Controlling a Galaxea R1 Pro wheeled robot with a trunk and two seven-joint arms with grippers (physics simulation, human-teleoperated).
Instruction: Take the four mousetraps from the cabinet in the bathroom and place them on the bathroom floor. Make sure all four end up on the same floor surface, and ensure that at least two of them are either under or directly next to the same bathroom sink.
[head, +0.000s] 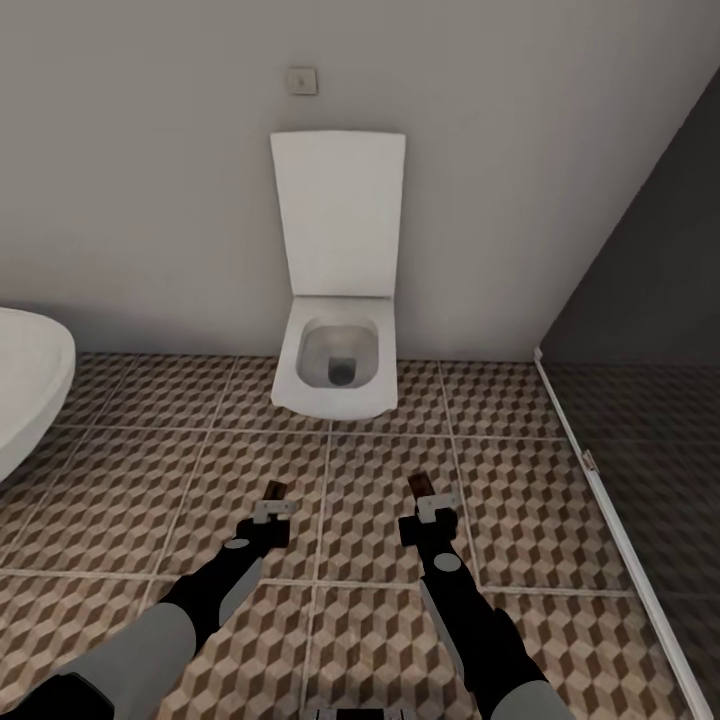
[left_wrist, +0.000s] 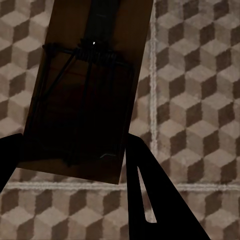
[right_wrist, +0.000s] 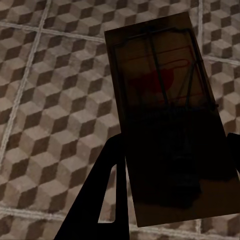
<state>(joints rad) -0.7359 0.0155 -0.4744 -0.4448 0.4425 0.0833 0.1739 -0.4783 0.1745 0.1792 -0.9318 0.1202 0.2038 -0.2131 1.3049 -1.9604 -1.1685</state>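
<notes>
Mousetraps, flat wooden board (left_wrist: 85, 95) in left tool (head: 272, 503), another (right_wrist: 165, 115) in right tool (head: 428, 500), cube-patterned tiles (head: 520, 480)

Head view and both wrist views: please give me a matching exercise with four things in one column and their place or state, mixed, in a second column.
Things:
1. toilet
2. left gripper
3. right gripper
4. sink

Places or states:
A. white rim at the picture's left edge
B. holds the mousetrap with a red mark
C. against the wall, lid raised
D. holds the dark mousetrap

Pairs: 1-C, 2-D, 3-B, 4-A
</notes>
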